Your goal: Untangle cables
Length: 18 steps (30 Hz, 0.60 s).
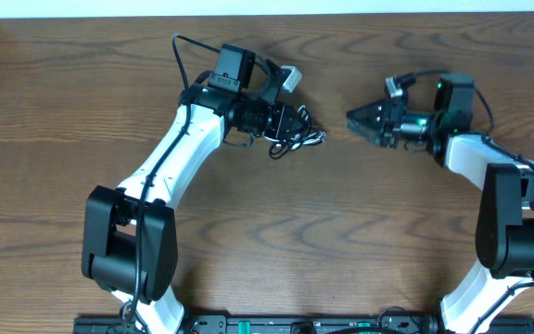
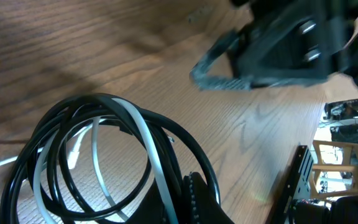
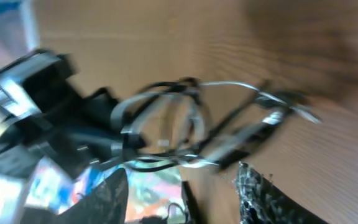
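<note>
Brown wooden table [image 1: 341, 232] filling the frame, grain running left to right, cables [image 1: 295, 139] in black and white loops at upper centre, loose ends up off the wood, black rail [image 1: 295, 326] along bottom edge.

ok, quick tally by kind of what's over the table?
Robot arms: 2, the left arm and the right arm
Cable bundle: 1, black and white cords looped together; the number of cords inside cannot be told
Total: 3
</note>
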Motion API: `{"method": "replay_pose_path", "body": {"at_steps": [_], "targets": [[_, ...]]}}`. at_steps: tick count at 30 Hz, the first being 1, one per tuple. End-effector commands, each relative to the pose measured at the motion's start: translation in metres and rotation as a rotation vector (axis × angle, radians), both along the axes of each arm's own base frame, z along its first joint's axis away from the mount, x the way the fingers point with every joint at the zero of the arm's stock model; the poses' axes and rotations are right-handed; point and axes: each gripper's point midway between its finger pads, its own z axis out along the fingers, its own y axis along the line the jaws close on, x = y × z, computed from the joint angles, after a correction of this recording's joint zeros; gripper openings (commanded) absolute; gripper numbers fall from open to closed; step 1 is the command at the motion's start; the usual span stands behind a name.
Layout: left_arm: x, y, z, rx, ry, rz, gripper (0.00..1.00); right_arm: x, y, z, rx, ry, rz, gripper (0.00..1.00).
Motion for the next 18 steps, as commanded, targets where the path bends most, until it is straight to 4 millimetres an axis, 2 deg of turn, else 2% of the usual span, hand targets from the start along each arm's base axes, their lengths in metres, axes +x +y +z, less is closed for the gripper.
{"method": "replay_pose_path", "body": {"at_steps": [1, 4, 8, 14, 18], "targets": [[-0.007, -0.004, -0.002, -0.036, 0.046, -0.018, 0.07, -0.001, -0.009, -0.032, -0.095, 0.032, -0.084, 0.54], [-0.01, -0.009, 0.006, -0.093, 0.108, -0.004, 0.07, -0.01, -0.011, -0.047, -0.142, -0.013, -0.078, 0.59], [0.002, -0.007, 0.011, -0.133, 0.247, 0.135, 0.08, -0.021, -0.01, -0.057, -0.182, -0.111, -0.035, 0.68], [0.019, -0.004, 0.027, -0.234, 0.446, 0.303, 0.08, -0.023, -0.01, -0.059, -0.218, -0.234, 0.002, 0.78], [0.02, -0.005, 0.029, -0.262, 0.623, 0.416, 0.07, -0.021, -0.012, -0.062, -0.255, -0.282, 0.004, 0.79]]}}
